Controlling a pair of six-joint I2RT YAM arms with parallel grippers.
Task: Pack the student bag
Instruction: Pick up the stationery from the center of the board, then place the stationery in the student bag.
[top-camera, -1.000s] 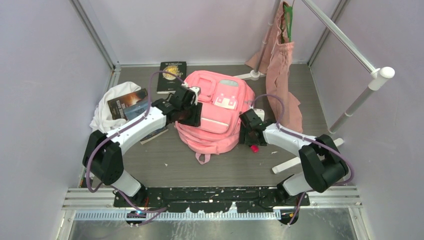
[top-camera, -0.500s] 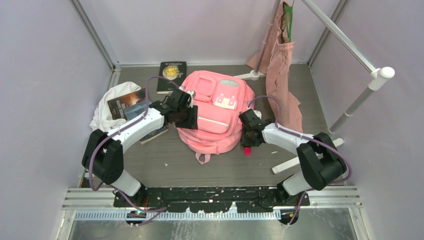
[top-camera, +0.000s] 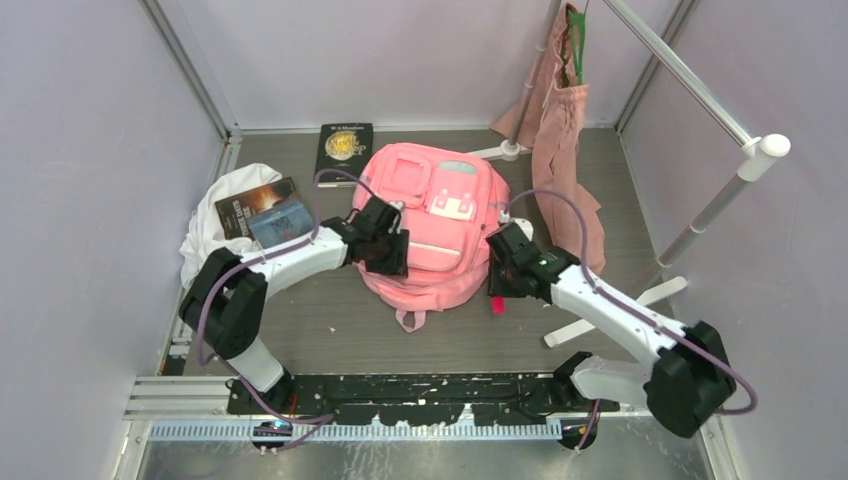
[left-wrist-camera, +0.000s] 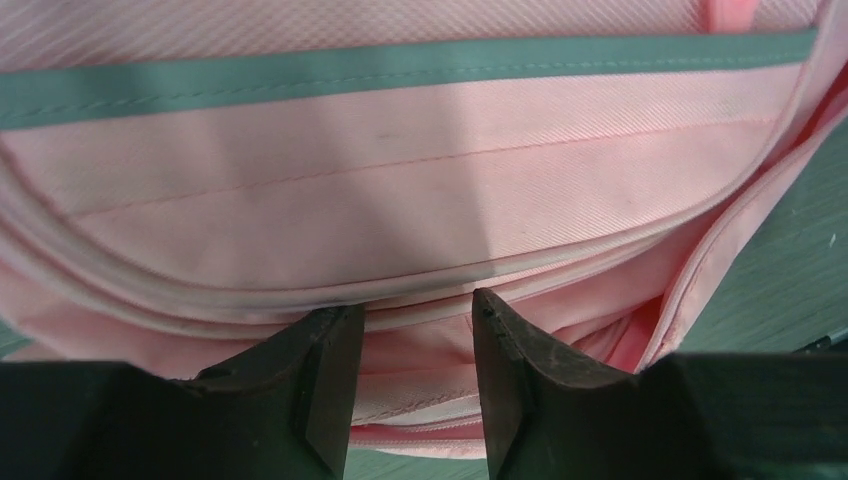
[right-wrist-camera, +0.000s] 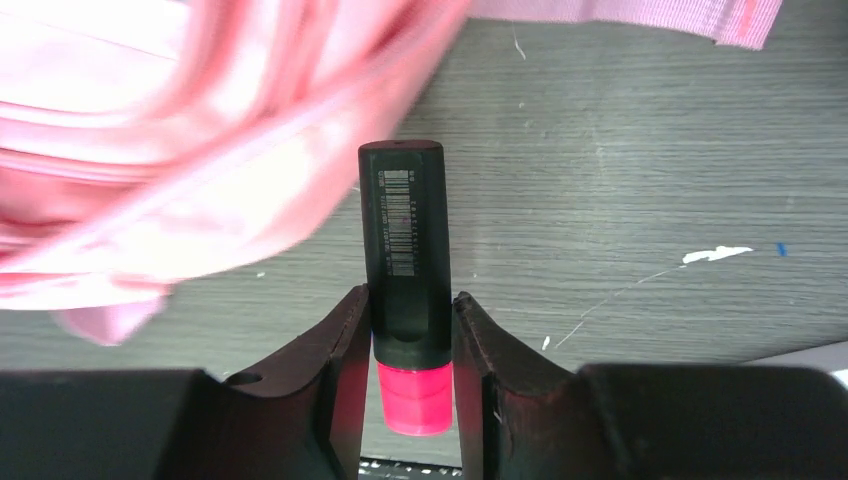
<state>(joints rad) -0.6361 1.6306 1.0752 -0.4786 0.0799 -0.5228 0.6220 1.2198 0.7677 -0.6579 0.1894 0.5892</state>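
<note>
Left pincer (left-wrist-camera: 408, 315) sits half-spread against the pink backpack (top-camera: 440, 215) at its left side; whether it nips fabric I cannot tell. The pink backpack lies flat mid-bench (top-camera: 330, 320). Right pincer (right-wrist-camera: 408, 300) pinches a black, pink-capped highlighter (right-wrist-camera: 403, 220) just beside it.

Bag (top-camera: 440, 255): large pink fabric backpack, soft and slumped.
Pose: lying flat, front face up, top end toward 6 o'clock, base toward 12 o'clock.
Place: centre of the scene, a little toward 12 o'clock.
Front pocket (top-camera: 430, 250): zipped, across the middle.
Small pockets (top-camera: 455, 207): white-trimmed, on the 12 o'clock half.
Loop (top-camera: 406, 319): sticks out at the 6 o'clock end.
</note>
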